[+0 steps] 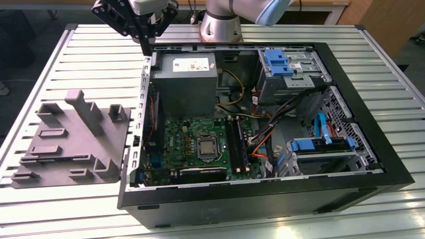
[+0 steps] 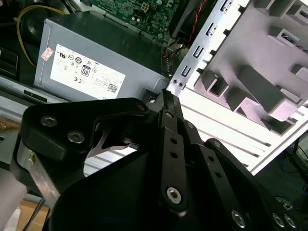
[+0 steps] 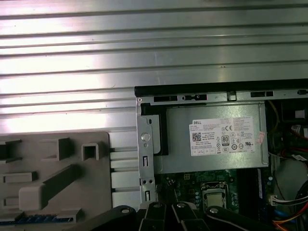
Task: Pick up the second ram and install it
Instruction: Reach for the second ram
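**Gripper and second ram, with the case open.** A computer case point(image 1: 371, 164) is lying on its side on a slatted metal table point(image 1: 86, 55). A grey moulded fixture point(image 1: 73, 144) is sitting just beside it, on the exterior view's left.

The gripper point(image 1: 147, 41) is hanging above the case's far corner on that same side, near the grey power supply point(image 1: 184, 84) and apart from the fixture. Its jaws are looking pressed together. In the second wrist view the black linkages are converging on narrow fingertips point(image 2: 166, 97), with nothing seen pinched between them. The gripper's own body is blocking much of that picture.

The second ram point(image 3: 43, 219) is showing in the first wrist view as a thin bluish strip lying on the fixture. The picture's edge is cutting it short, and its chips cannot be made out.

Inside the case, the green motherboard point(image 1: 179, 139) is lying next to the power supply. Its long black memory slots point(image 1: 234, 144) are running beside the processor socket point(image 1: 207, 148). Whether a stick is seated in those slots is hard to tell. In the first wrist view the gripper's linkages are covering part of the motherboard and cropping the socket.
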You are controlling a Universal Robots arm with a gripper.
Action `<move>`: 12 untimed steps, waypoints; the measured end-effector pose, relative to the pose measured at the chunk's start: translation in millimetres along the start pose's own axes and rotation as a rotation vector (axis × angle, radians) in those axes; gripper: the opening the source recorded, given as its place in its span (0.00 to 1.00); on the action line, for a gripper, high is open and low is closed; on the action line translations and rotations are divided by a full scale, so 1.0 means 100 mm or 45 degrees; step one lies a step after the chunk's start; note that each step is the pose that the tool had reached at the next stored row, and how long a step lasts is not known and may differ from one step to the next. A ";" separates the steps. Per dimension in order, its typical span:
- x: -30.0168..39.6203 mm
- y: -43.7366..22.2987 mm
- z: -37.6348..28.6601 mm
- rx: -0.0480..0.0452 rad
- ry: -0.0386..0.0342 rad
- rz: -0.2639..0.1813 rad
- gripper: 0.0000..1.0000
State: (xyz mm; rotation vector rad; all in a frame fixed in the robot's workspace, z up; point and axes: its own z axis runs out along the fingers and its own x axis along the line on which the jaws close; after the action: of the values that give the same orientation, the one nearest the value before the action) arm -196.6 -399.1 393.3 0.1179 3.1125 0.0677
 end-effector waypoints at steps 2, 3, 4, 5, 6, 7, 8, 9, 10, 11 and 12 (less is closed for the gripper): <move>0.004 0.000 0.000 0.000 0.0001 0.000 0.11; 0.006 0.000 0.000 0.000 0.0000 0.000 0.11; 0.007 -0.001 0.000 0.000 0.0000 0.000 0.11; 0.009 -0.001 -0.001 0.000 0.0001 0.000 0.11; 0.011 -0.001 0.000 0.000 0.0000 0.000 0.11; 0.012 -0.001 0.000 0.000 0.0000 0.000 0.11; 0.014 -0.001 0.000 0.000 0.0000 0.000 0.11; 0.018 -0.001 -0.001 0.000 0.0000 0.000 0.11; 0.022 -0.002 -0.001 0.000 0.0000 0.000 0.11; 0.026 -0.002 -0.001 0.000 0.0000 0.000 0.11; 0.031 -0.002 -0.001 0.000 0.0000 0.000 0.11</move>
State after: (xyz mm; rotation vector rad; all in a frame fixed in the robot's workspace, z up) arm -199.7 -399.1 393.3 0.1180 3.1125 0.0677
